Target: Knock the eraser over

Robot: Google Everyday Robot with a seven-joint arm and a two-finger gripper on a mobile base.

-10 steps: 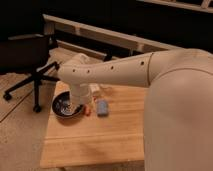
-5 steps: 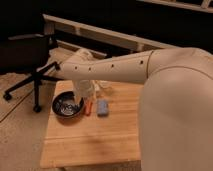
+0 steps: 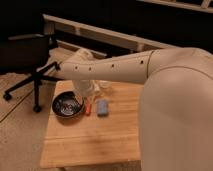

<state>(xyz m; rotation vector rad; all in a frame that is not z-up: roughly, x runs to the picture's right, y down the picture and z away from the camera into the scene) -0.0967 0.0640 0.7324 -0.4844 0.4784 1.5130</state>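
**End effector low over wooden tabletop**

In the camera view, our end effector [image 3: 86,91] hangs above the tabletop [image 3: 90,142]; we cannot tell its grip. The blue eraser [image 3: 102,107] sits just beside it, and an office chair [image 3: 30,65] stands beyond on the carpet.

Wood tabletop [image 3: 90,142], light grain. Black office chair [image 3: 27,55] w/ castors beyond tabletop's far-left corner, on pale floor [image 3: 20,127]. Long pale ledge [image 3: 115,37] behind far edge; bkgd dark. Gripper [image 3: 85,90] over far-left area of tabletop.
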